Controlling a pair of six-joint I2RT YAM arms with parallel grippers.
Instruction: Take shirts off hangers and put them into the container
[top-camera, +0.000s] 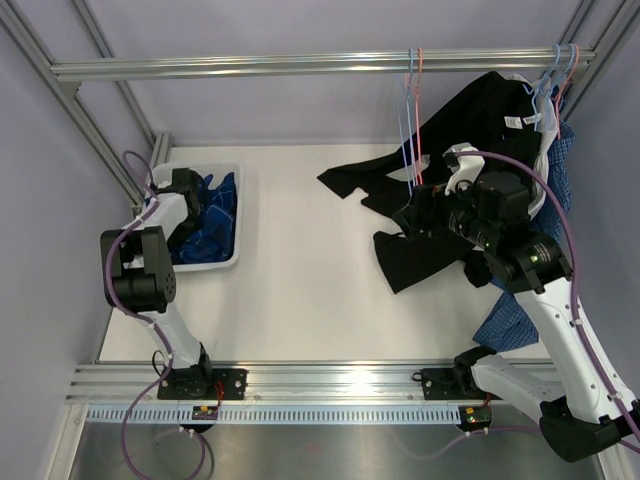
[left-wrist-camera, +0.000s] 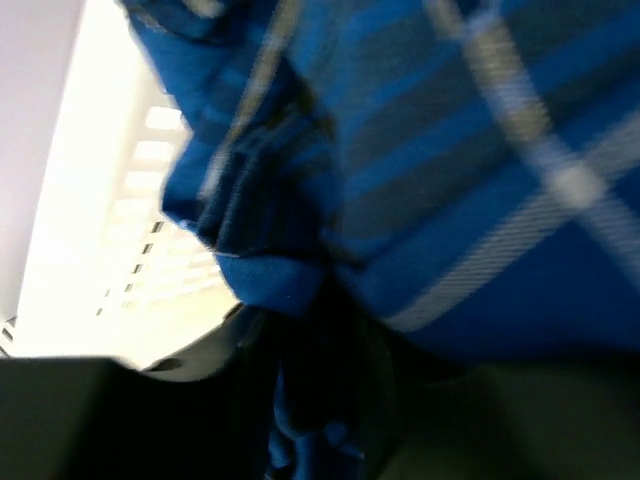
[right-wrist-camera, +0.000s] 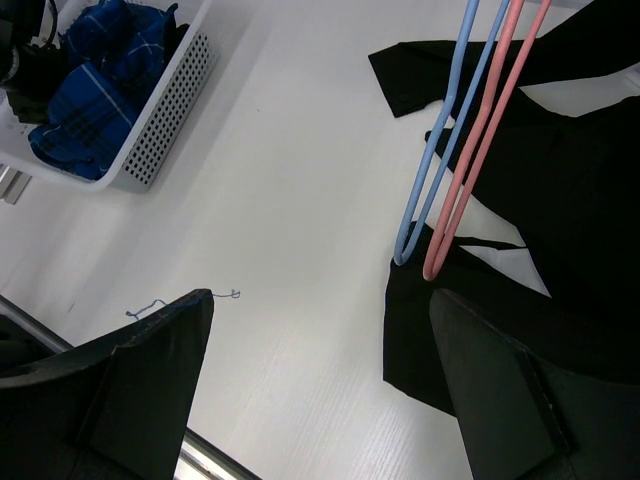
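Observation:
A blue plaid shirt lies bunched in the white lattice container at the left. My left gripper is down inside it. In the left wrist view the plaid shirt fills the middle and right of the frame, and folds of it lie between the dark fingers of the left gripper; its grip is unclear. My right gripper is open and empty above the table, next to two bare hangers, one blue and one pink. A black shirt hangs from a hanger at the right and trails onto the table.
An aluminium rail spans the back and carries the hangers. Another blue plaid shirt hangs behind my right arm at the right edge. A loose blue thread lies on the white table by the right gripper's finger.

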